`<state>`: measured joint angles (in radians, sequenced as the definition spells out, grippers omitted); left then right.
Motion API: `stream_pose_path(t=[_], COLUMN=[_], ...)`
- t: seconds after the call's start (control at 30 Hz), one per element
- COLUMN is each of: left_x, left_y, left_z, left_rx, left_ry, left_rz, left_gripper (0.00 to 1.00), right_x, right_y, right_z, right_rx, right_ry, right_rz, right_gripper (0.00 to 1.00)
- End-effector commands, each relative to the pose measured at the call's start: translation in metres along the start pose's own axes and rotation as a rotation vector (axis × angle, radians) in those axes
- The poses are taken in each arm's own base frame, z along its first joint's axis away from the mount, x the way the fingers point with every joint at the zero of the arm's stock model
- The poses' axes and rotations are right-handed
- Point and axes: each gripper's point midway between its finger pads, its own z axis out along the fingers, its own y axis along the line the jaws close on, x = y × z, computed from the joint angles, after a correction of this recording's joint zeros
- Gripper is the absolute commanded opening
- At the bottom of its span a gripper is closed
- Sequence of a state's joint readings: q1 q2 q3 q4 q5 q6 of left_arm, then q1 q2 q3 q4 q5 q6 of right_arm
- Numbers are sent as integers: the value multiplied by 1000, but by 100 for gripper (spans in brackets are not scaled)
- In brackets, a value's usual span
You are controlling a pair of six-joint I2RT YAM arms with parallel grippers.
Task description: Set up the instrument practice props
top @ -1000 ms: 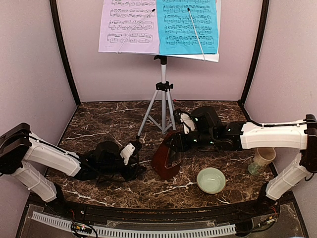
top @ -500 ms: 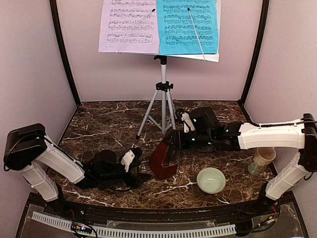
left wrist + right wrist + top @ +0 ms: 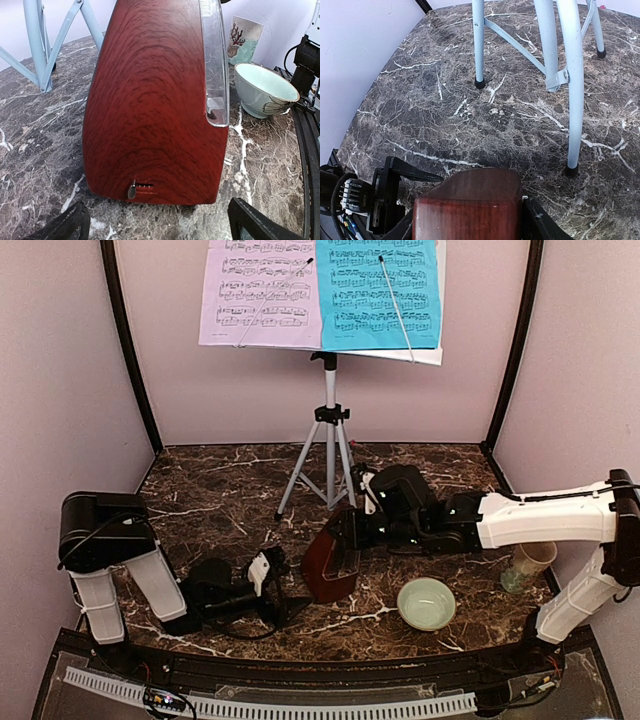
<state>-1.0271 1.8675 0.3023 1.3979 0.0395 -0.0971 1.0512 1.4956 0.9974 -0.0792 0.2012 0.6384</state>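
We note right gripper (image 3: 352,530) pinching the metronome (image 3: 331,560) top, likely steadying it; left gripper (image 3: 280,586) just beside, jaws spread.

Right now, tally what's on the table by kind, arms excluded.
music stand: 1
sheet-music pages: 2
metronome: 1
bowl: 1
mug: 1
Total: 6

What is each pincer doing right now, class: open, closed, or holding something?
Left pincer: open, holding nothing, with the metronome just ahead of it.
Right pincer: closed on the top of the metronome.
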Motion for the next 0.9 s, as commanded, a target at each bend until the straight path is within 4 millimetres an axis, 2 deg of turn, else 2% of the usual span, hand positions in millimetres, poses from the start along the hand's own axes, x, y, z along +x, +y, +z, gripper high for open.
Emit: stream_pose_path(t=[0.0, 0.17, 0.43, 0.87], left_x=[-22, -14, -8, -1], left_y=[1, -3, -2, -5], left_z=[-1, 9, 16, 23], left_rx=[-22, -23, -34, -17], left_ry=[-119, -92, -82, -76], left_rz=[38, 81, 79, 76], left_gripper=[99, 99, 88, 82], right_x=[-41, -37, -31, -26], right_y=[26, 26, 31, 36], right_z=[-10, -7, -5, -7], right_rx=[-49, -32, -30, 0], right_ry=[-146, -148, -160, -192], right_rz=[49, 56, 81, 114], right_gripper=[2, 1, 0, 0])
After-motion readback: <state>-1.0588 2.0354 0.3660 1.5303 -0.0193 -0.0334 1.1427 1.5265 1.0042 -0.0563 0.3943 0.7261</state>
